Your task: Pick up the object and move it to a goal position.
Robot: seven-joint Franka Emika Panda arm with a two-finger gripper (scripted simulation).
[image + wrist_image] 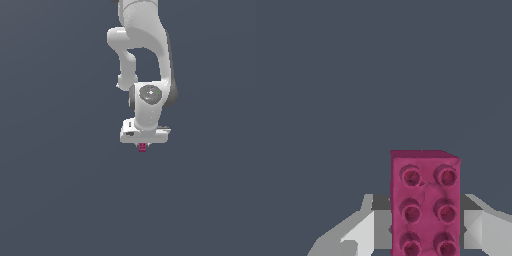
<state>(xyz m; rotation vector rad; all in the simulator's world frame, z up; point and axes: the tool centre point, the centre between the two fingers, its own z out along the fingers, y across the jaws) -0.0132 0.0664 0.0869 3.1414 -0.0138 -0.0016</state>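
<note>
Gripper (pixel 143 145) pinching the brick (pixel 142 147) between both fingers (pixel 363 230), 1 on each long side. Brick shows 2 columns of studs in the wrist view, its far edge sticking out past the fingertips. Plain grey floor (pixel 60 200) open on every side.

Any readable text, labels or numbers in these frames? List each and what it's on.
None readable.
Brick: magenta, two rows of studs on top, no lettering visible on studs or sides.
End effector: plain white, no label or number in either view.
Arm: white, unmarked; the round grey cap on the wrist joint shows no legible mark.
Background: plain grey, no signs.
</note>
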